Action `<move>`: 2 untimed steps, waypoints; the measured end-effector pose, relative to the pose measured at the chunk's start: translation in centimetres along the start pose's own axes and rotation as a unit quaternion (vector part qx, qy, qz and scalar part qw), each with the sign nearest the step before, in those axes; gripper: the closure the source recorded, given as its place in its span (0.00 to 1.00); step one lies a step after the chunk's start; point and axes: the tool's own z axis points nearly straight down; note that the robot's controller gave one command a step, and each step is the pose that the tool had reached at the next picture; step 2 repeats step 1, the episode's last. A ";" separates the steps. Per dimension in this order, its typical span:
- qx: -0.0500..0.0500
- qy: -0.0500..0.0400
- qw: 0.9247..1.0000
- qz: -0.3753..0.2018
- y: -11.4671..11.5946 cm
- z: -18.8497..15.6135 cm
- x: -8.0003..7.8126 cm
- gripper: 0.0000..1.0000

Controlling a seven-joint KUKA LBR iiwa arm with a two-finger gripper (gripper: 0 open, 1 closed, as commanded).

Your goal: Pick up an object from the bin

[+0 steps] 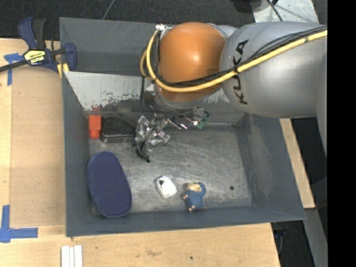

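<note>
Bright overhead light, glare on orange cover (186, 57), shadow beneath arm (278, 74)

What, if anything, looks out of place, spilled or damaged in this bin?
Nothing stands out. A blue oval pad, a white piece and a small blue figure lie apart on the bin floor; an orange block and a black object sit by the back wall, beside the claw.

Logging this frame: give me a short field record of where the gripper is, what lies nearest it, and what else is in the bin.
gripper: low over the floor of the bin, near the back wall
nearest thing: black flat object, beside it toward the view's left
back left corner: orange block
front left: dark blue oval pad
front middle: small white object, blue figurine
held: cannot tell
</note>
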 end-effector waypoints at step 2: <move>0.000 0.000 1.000 0.002 -0.1 -0.8 -0.1 1.00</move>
